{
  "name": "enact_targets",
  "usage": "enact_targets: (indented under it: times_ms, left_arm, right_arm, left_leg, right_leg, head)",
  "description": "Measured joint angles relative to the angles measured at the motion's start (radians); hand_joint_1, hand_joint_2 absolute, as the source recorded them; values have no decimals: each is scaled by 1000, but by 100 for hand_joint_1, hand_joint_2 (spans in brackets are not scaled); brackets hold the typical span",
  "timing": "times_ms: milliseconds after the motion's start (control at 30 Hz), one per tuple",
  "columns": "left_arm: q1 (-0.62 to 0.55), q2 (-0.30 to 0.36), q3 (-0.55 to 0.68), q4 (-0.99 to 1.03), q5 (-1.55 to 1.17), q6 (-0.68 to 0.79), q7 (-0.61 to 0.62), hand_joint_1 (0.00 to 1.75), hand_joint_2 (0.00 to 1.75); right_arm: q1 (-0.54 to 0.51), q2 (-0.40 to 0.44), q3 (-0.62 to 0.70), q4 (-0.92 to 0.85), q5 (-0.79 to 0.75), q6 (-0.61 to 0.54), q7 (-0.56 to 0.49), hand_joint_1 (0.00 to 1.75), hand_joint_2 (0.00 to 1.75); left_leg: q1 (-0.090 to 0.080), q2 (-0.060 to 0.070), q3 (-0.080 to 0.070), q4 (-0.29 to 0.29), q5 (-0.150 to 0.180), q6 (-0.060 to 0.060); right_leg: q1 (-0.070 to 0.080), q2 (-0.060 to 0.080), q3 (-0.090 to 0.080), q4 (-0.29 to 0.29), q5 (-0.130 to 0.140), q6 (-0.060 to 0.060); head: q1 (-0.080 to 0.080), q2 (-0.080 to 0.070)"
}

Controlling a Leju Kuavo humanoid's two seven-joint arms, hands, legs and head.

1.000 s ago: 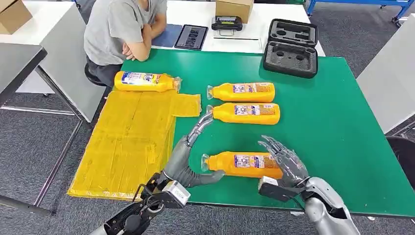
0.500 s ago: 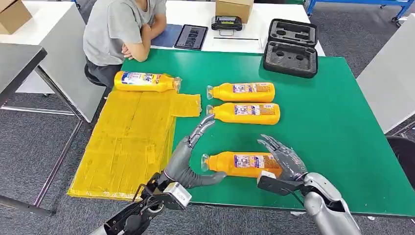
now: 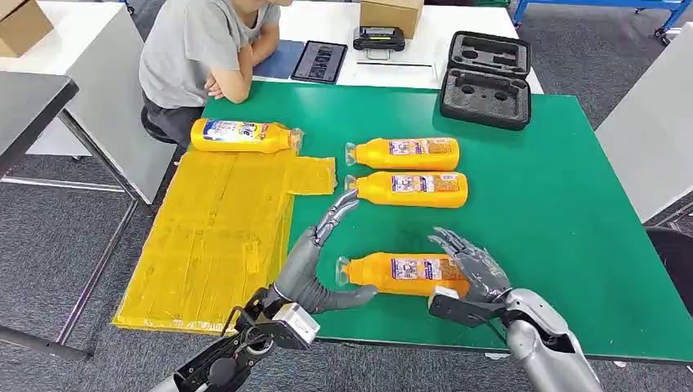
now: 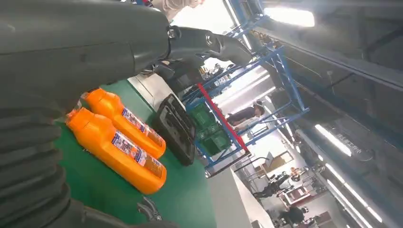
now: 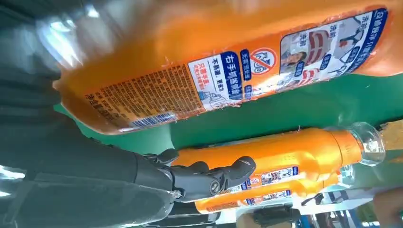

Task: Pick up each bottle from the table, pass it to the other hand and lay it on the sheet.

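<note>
Green table w/ four orange bottles lying on their sides. Nearest bottle lies close to the front edge, clear cap pointing toward the yellow sheet. The right hand sits at that bottle's base end, fingers spread & arched over it; can't tell if they actually touch it, no grip visible. In the right wrist view the bottle's label is right up close, dark fingers stretched out apart beneath it.

Left hand is by the cap end of the same bottle, open, fingers apart: thumb lies along the table just below the cap, one finger points up toward the next bottle. Holds nothing.

Two bottles lie side by side mid-table, the farther one parallel to its neighbour. A fourth bottle rests at the sheet's far edge. Sheet covers the table's left part & ends about at the front edge.

Person in grey shirt sits at the far left corner, arms folded. Black foam case at the far side, open.
</note>
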Motion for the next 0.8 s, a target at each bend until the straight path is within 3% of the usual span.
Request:
enact_targets:
  times_ms: [300, 333, 567, 800]
  left_arm:
    - [1, -4, 9, 0, -18, -19, 0, 0, 175]
    - [2, -5, 10, 0, -19, -23, 0, 0, 175]
    - [2, -13, 16, 0, -32, -31, 0, 0, 175]
    - [2, -17, 17, 0, -37, -31, 0, 0, 175]
  right_arm:
    - [-5, -12, 9, 18, -1, 42, 21, 0, 175]
    - [-5, -17, 10, 20, -2, 48, 24, 169, 175]
    - [-15, -67, 18, 27, -36, 171, 76, 175, 175]
    - [-34, -102, 20, 54, -58, 188, 71, 175, 175]
  left_leg:
    - [0, 0, 0, 0, 0, 0]
    - [0, 0, 0, 0, 0, 0]
    - [0, 0, 0, 0, 0, 0]
    - [0, 0, 2, 0, 0, 0]
  right_leg:
    - [0, 0, 0, 0, 0, 0]
    - [0, 0, 0, 0, 0, 0]
    - [0, 0, 0, 0, 0, 0]
    - [0, 0, 2, 0, 0, 0]
  head:
    - [0, 0]
    - [0, 0]
    - [0, 0]
    - [0, 0]
